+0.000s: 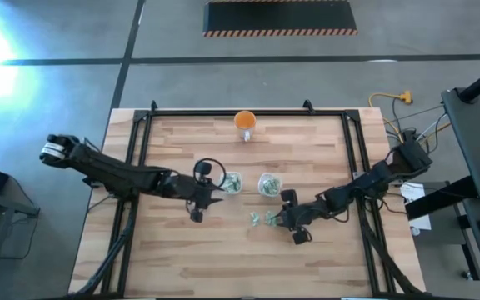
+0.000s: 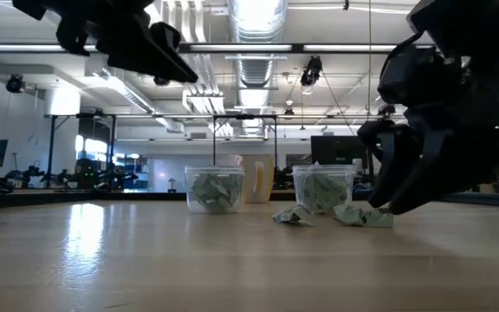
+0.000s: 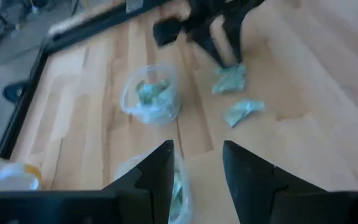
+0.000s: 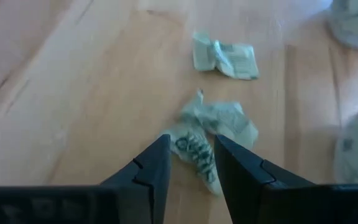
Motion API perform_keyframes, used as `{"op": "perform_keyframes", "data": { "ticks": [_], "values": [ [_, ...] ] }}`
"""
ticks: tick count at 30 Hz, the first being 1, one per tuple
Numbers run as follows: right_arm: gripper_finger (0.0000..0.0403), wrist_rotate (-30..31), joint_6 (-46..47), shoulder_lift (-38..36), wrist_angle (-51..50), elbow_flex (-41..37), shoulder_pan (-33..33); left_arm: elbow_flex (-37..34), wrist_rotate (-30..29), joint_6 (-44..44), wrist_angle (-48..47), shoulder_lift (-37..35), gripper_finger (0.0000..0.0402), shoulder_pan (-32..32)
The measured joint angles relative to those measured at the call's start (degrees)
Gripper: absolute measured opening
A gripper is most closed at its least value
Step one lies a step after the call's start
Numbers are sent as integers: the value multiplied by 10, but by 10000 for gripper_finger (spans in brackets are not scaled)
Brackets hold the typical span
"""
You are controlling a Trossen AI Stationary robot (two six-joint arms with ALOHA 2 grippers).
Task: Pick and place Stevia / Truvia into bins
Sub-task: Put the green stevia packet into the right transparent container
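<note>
Two clear bins holding sachets stand mid-table: the left bin (image 1: 232,183) (image 2: 214,189) and the right bin (image 1: 268,184) (image 2: 322,188). Two crumpled green-and-white Stevia sachets lie flat on the wood in front of the right bin, one (image 1: 257,218) (image 4: 225,56) farther from my right gripper and one (image 1: 271,218) (image 4: 219,127) close to it. My right gripper (image 1: 285,218) (image 4: 191,162) is low over the table, open, with the closer sachet's end between its fingertips. My left gripper (image 1: 212,197) (image 3: 197,168) hangs open with nothing in it, above the left bin's near-left side. My right gripper comes slanting down from the table's right side. Its fingertips stand on either side of the closer sachet's printed end (image 4: 194,155), which lies on the table. I cannot tell whether they touch the paper.
An orange cup (image 1: 245,122) stands near the far edge, behind the bins. A black frame (image 1: 140,125) runs round the tabletop. Bare wood lies toward the near edge (image 1: 240,267).
</note>
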Motion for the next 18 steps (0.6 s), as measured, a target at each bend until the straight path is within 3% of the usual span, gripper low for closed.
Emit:
{"op": "perform_keyframes", "data": {
  "ticks": [9, 18],
  "values": [
    [125, -11, 14, 0, -7, -4, -5, -3, 0, -10, 0, -13, 121, -21],
    [56, -47, 0, 13, -6, -3, -15, -2, -1, -10, 0, -12, 121, -27]
  ]
}}
